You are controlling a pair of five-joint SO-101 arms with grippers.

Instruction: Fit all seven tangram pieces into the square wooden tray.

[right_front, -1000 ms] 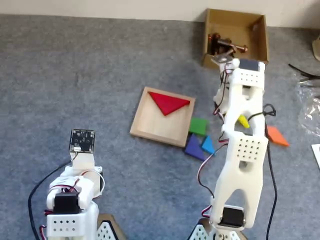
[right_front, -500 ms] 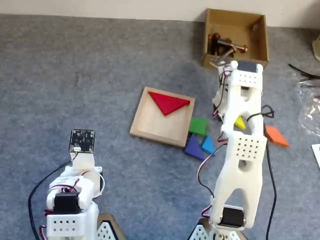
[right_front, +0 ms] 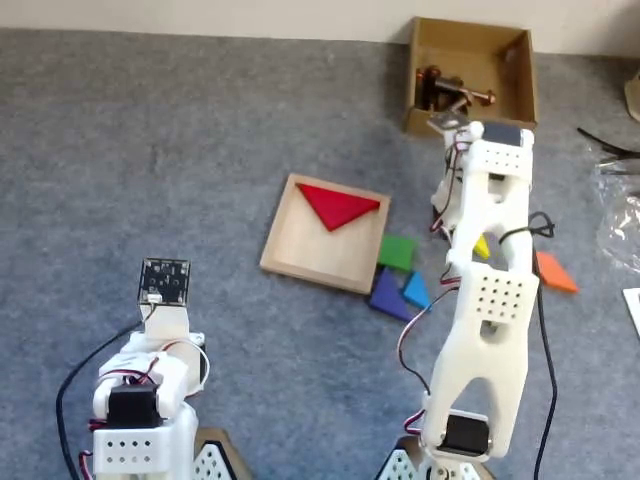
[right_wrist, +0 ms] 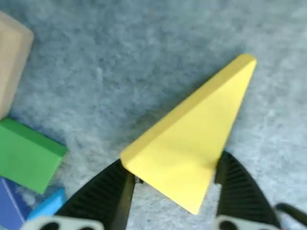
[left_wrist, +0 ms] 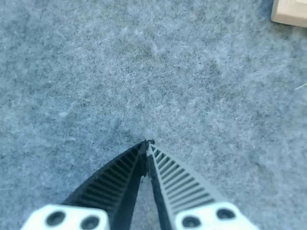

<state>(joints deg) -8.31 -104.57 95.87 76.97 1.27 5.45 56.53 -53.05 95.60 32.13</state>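
Starting at left: noted left gripper (left_wrist: 147, 143) poised over the bare grey felt of the table (right_front: 150, 150), jaws pressed together on nothing, with one corner of the wooden tray (left_wrist: 292, 12) just caught in its wrist view. Moving right: found that tray (right_front: 305, 255) lying near mid-table, holding the red triangle (right_front: 338, 205) in its far corner, the remaining floor bare wood. Just beside the tray's right rim, logged green square (right_front: 397, 252), purple piece (right_front: 388, 293) and small blue triangle (right_front: 416, 290) clustered and touching. Further right: recorded right gripper (right_wrist: 172, 165) with jaws spread wide and set against two sides of the yellow triangle (right_wrist: 196, 129), to all appearance clamped on it; unable to tell whether lifted off the felt or resting on it. Beyond, noted orange piece (right_front: 553, 272) lying well apart, and a cardboard box (right_front: 524, 80) of oddments at the far edge. Judged the yellow triangle light, stiff and smooth-faced, hence liable to squirt out from between converging edges; best held low and near the thick middle, not toward a point. Taken from the high view: layout of tray and loose pieces, the yellow triangle reduced to a sliver beneath the arm. Taken from the right wrist view: actual jaw contact on the block.
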